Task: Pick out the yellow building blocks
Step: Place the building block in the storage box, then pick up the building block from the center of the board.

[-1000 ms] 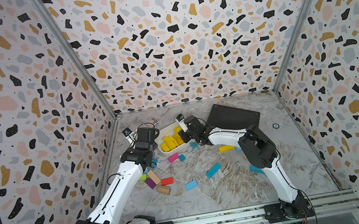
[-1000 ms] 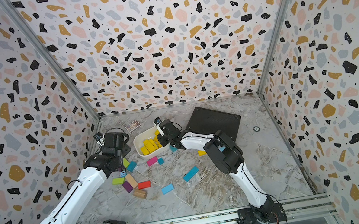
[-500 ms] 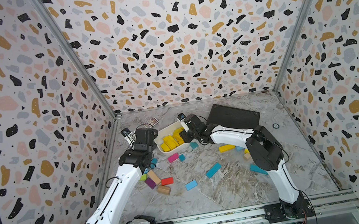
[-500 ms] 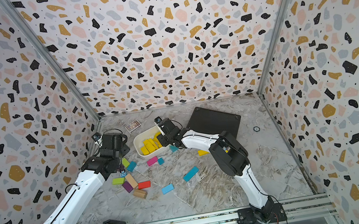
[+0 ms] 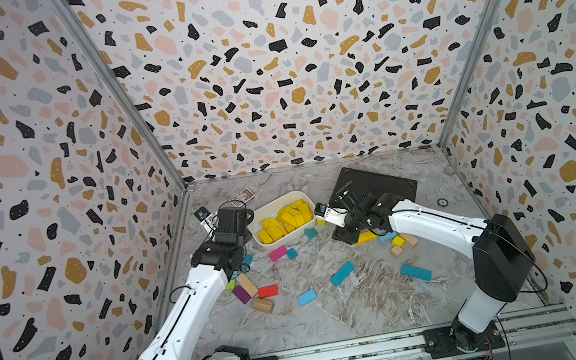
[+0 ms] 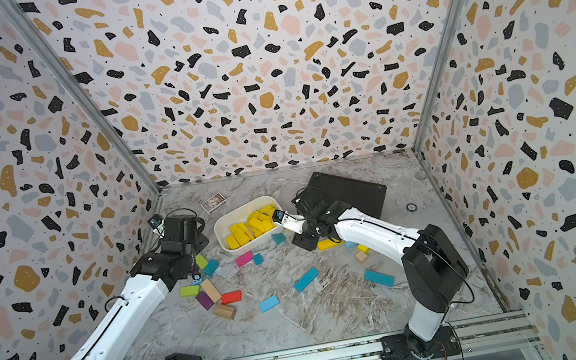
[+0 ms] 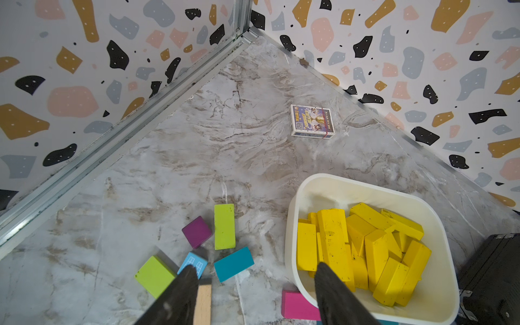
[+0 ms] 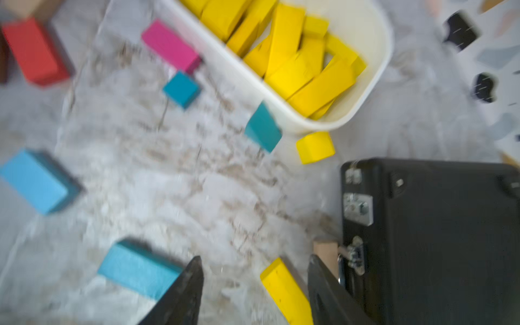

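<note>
Yellow building blocks [image 5: 286, 218] lie mostly piled in the white tub [image 5: 267, 207], at 11 o'clock on the floor [image 5: 339, 317] in both top views. Top views can't show the finger gaps; wrist cams do. R cam: right gripper [image 8: 254, 263] is spread apart, holding nothing, w/ a yellow bar [image 8: 284, 289] on the floor between its fingers. L cam: left gripper [image 7: 254, 274] is spread wide, empty, by the tub's edge. Only top views show one yellow cube [image 5: 398, 240] at 3 o'clock.

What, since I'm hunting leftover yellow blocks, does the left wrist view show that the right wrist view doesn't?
Only left wrist: card box, lime-green blocks, purple block. Only right wrist: a loose yellow cube beside the white bin, a yellow bar by the black case, a red block. Both: bin with yellow blocks, pink block, case.
</note>
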Motion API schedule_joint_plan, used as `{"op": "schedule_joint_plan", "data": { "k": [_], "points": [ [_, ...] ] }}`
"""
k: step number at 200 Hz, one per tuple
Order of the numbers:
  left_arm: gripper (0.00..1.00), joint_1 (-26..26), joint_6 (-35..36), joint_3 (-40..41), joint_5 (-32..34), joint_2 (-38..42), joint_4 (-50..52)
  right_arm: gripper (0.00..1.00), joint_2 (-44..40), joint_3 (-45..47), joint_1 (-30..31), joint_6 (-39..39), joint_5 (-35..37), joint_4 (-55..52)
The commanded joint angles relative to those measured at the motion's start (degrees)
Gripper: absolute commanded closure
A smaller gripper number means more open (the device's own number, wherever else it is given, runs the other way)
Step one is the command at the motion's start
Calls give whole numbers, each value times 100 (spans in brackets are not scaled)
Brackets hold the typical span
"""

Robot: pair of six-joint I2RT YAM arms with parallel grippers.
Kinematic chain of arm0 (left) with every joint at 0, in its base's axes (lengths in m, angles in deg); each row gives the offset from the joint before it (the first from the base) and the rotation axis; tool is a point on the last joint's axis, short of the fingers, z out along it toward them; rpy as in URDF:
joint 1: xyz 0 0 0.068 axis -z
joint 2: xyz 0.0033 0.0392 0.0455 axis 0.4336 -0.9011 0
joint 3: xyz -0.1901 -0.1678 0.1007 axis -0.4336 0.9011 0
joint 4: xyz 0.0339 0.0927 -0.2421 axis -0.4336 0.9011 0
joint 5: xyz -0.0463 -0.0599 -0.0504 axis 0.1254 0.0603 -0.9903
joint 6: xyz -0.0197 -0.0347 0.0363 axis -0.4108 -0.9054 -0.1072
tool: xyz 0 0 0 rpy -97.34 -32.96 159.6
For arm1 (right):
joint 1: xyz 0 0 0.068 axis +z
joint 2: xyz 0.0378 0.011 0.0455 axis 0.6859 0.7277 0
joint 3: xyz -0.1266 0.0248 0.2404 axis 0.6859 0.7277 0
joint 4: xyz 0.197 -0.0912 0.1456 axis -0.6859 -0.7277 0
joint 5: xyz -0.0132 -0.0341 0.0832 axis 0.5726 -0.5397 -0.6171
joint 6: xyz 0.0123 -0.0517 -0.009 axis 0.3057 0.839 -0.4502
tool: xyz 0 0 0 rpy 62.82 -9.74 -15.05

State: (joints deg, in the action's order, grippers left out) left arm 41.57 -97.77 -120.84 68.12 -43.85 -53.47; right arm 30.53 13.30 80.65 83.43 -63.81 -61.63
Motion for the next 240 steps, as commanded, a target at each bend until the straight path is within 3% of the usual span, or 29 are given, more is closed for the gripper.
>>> {"op": "schedule_joint_plan", "data": {
  "k": [1,72,141,181,240],
  "points": [
    [34,-21,5,58,-97,-19,-176,41,82,-361,-373,1501,-421,-1233],
    [32,-17,273,-5,-291,147,-355,40,979,-578,-623,2749,-160,-1207],
    [30,-21,407,161,-387,245,-636,44,1568,-818,-790,2914,1,-1244],
    [30,-15,458,180,-379,247,-701,52,1796,-850,-791,2615,75,-1169],
    [29,-17,444,224,-454,201,-857,76,1656,-726,-782,2451,42,-925]
  ]
}}
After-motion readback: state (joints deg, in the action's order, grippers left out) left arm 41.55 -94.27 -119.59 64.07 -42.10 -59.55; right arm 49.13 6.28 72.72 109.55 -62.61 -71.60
